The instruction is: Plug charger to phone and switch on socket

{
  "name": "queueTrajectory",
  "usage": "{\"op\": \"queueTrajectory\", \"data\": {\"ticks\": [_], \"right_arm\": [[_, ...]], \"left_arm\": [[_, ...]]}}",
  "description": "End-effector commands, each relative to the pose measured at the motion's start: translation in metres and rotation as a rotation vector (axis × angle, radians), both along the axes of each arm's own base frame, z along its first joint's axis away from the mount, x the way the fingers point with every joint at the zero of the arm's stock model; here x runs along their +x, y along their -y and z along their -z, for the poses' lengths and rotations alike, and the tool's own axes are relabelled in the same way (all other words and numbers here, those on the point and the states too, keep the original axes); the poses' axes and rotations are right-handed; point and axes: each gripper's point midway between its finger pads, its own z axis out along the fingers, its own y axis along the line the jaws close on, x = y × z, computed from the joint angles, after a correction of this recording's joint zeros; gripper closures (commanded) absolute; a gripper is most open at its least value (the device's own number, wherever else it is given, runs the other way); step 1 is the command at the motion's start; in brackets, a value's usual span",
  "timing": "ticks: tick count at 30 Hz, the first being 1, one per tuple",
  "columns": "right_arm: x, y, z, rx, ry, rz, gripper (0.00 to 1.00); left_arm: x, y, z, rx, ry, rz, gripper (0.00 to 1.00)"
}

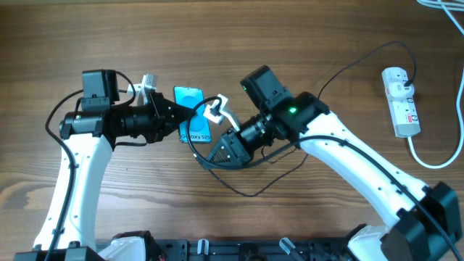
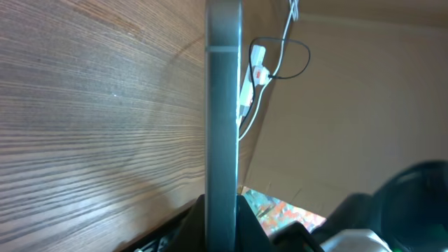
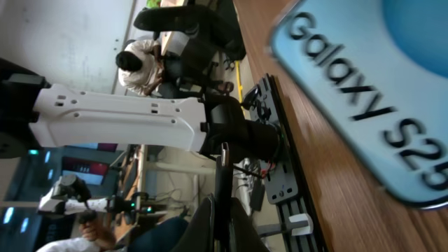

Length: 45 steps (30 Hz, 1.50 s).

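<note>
While the left pincer point(image 2: 222, 217) clamps the phone point(image 1: 190, 98) above the worktop point(image 1: 72, 36) and the right pincer point(image 3: 222, 210) is closed on the charger point(image 3: 222, 168) beside it, plugging in seems underway; next the tip must meet the port, which is hidden. The socket point(image 1: 402, 101) lies well apart, its switch unreadable.

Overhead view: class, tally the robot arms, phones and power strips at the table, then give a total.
Robot arms: 2 (left arm, right arm)
Phones: 1 (the phone)
Power strips: 1 (the socket)
Total: 4
</note>
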Motion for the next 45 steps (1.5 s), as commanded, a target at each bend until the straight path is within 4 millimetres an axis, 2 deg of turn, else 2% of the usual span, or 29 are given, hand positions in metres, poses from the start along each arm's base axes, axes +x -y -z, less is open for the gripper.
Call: {"op": "queueTrajectory", "data": {"ticks": [1, 4, 9, 16, 22, 24, 29, 32, 37, 41, 45], "right_arm": [[0.000, -0.001, -0.013, 0.020, 0.042, 0.005, 0.96], [0.000, -0.001, -0.013, 0.017, 0.044, 0.007, 0.96], [0.004, 0.001, -0.004, -0.039, 0.043, 0.039, 0.96], [0.020, -0.010, -0.017, -0.025, -0.026, 0.124, 0.96], [0.037, -0.018, -0.032, 0.026, -0.038, 0.183, 0.96], [0.041, -0.020, -0.036, 0.042, -0.033, 0.193, 0.96], [0.050, -0.017, -0.043, 0.075, -0.027, 0.205, 0.96], [0.051, -0.019, -0.052, 0.109, -0.029, 0.196, 0.96], [0.059, -0.024, -0.060, 0.139, -0.004, 0.221, 0.96], [0.060, -0.025, -0.063, 0.151, 0.001, 0.224, 0.96], [0.064, -0.027, -0.070, 0.175, 0.009, 0.230, 0.96]], "left_arm": [[-0.001, 0.002, -0.008, -0.042, -0.020, -0.010, 0.96], [0.000, 0.002, -0.009, -0.049, -0.024, -0.014, 0.96], [0.007, 0.009, -0.029, -0.132, 0.056, 0.022, 0.96], [0.023, 0.008, -0.040, -0.101, 0.225, 0.047, 0.96], [0.029, 0.006, -0.047, -0.103, 0.288, 0.051, 0.96], [0.033, 0.000, -0.057, -0.131, 0.331, 0.049, 0.96], [0.040, -0.033, -0.087, -0.208, 0.465, 0.031, 0.96], [0.040, -0.041, -0.092, -0.223, 0.490, 0.030, 0.96], [0.039, -0.040, -0.100, -0.247, 0.507, 0.050, 0.96], [0.047, -0.041, -0.120, -0.264, 0.540, 0.039, 0.96], [0.049, -0.029, -0.138, -0.271, 0.601, 0.069, 0.96]]}}
